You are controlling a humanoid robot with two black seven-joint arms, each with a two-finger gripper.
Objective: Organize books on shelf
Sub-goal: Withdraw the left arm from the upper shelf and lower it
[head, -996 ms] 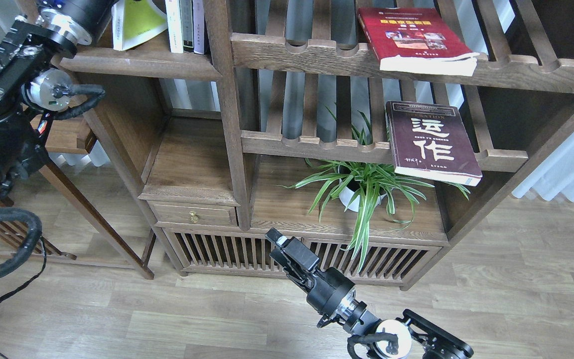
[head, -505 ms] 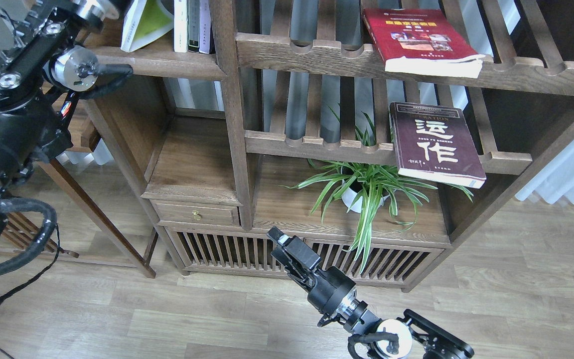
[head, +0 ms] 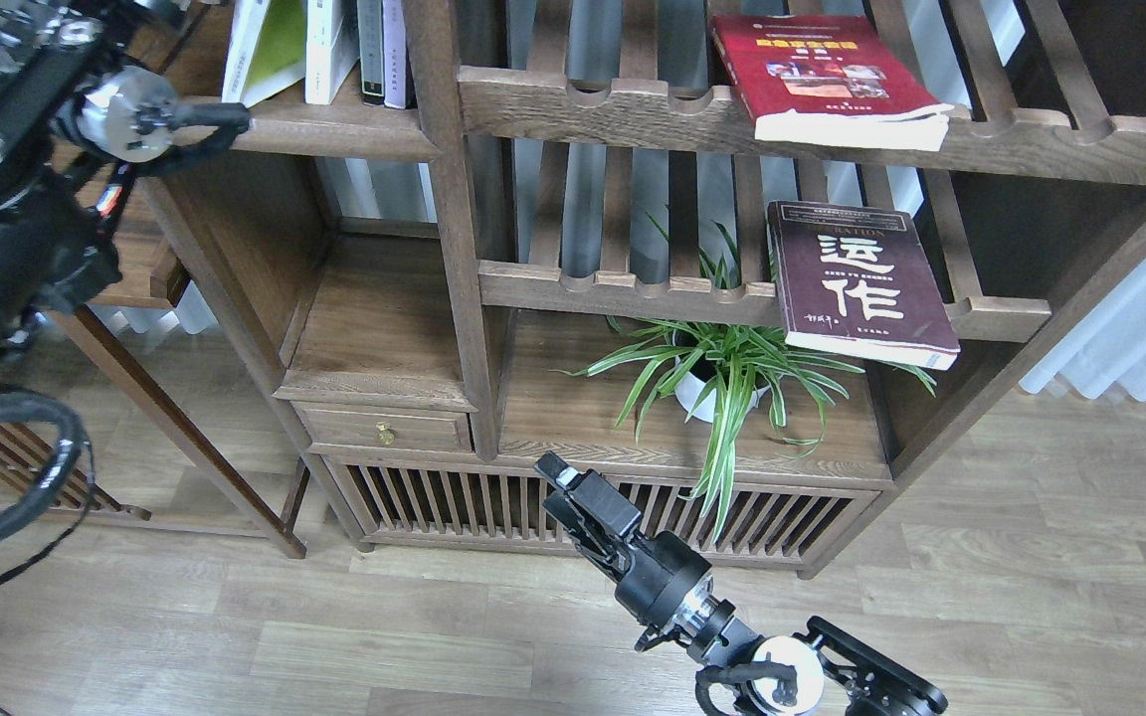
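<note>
yellow-green book [head: 260,45] upright on plank shelf [head: 334,134], beside thin upright books [head: 374,50] | maroon book [head: 857,283] and red book [head: 822,75] flat on slatted racks | left fingers out of view | right gripper [head: 558,482] low, cannot tell its opening | I'd grip maroon's overhanging edge squarely

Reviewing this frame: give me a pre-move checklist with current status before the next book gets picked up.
1. Right gripper free of load: ok, nothing between its fingers, low in front of the cabinet.
2. Left gripper in sight: not ok, out of view at the top left.
3. Maroon book reachable: ok, lying flat on the slatted rack, nothing on top.
4. Red book stable: not ok, its front edge overhangs the upper rack.
5. Yellow-green book upright on the plank shelf: ok, leaning slightly.
6. Plant clear of the maroon book: cannot tell.
</note>
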